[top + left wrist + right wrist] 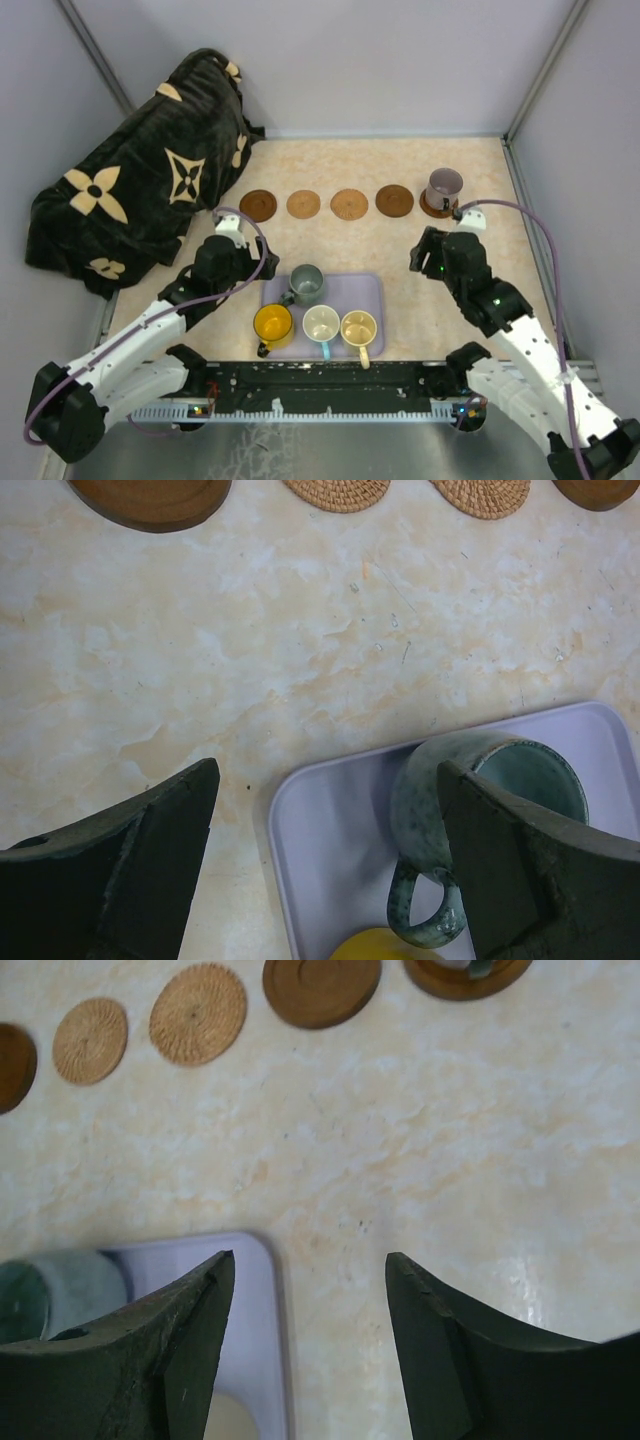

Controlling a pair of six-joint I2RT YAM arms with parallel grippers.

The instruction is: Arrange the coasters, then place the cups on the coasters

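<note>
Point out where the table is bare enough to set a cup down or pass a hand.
Four coasters in the row stand bare. The table strip between that row and the lavender tray is free, as is the band beyond the row. Crowded: the tray's near half, with three cups side by side and the grey-green cup just behind.

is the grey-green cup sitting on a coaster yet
No, the grey-green cup stands on the lavender tray, apart from the row of coasters farther up the table.
</note>
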